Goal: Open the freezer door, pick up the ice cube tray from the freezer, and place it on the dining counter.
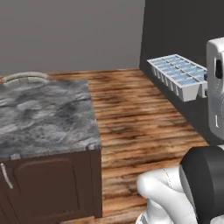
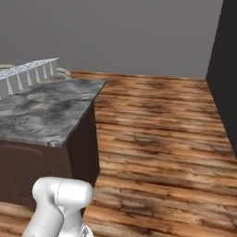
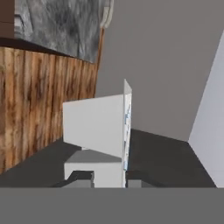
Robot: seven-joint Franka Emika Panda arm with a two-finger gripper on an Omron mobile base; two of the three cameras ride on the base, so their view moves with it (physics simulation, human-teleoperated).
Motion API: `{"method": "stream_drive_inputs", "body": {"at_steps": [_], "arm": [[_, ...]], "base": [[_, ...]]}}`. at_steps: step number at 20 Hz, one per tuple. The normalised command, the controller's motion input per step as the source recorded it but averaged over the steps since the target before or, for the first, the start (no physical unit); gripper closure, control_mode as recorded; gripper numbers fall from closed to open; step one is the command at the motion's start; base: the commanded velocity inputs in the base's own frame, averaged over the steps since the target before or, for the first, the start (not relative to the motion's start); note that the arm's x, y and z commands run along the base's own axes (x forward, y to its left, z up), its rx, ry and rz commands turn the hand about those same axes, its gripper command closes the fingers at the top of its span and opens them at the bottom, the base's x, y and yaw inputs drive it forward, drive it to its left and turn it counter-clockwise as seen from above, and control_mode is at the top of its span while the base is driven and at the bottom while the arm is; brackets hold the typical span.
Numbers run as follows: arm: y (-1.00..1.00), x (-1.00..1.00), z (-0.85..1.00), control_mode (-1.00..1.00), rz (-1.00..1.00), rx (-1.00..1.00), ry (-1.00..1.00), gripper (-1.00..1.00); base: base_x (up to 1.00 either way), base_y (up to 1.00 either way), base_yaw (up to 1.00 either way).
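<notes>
The ice cube tray (image 1: 179,74), white with a grid of pale blue cubes, hangs in the air over the wooden floor, to the right of the dining counter (image 1: 43,113). My gripper (image 1: 205,85) is shut on the tray's right end. In the right base view the tray (image 2: 28,76) shows from the side at the upper left, above the dining counter (image 2: 51,111). In the hand view the tray (image 3: 98,127) stands edge-on between my gripper (image 3: 109,177) and its dark fingertips (image 3: 81,177), with the dining counter (image 3: 65,24) far off at the top left. The freezer and its door are out of view.
Wooden floor (image 1: 140,118) spreads between the counter and a dark wall (image 1: 175,26) on the right. A grey wall (image 2: 129,32) closes the back. A pale curved rim (image 1: 26,77) lies at the counter's far end. The counter's cabinet carries a silver handle (image 1: 5,175).
</notes>
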Motion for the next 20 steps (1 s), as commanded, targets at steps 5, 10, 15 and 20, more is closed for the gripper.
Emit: {"method": "stream_drive_inputs", "body": {"at_steps": [5, 10, 15, 20], "arm": [[0.0, 0.0, 0.0, 1.0, 0.0, 0.0, 0.0, 1.0], [0.0, 0.0, 0.0, 1.0, 0.0, 0.0, 0.0, 1.0], [0.0, 0.0, 0.0, 1.0, 0.0, 0.0, 0.0, 1.0], [0.0, 0.0, 0.0, 1.0, 0.0, 0.0, 0.0, 1.0]], "base": [[-0.02, 0.44, 0.91], [0.45, 0.81, 0.63], [0.75, 0.33, 0.4], [0.76, -0.06, 0.09]]}}
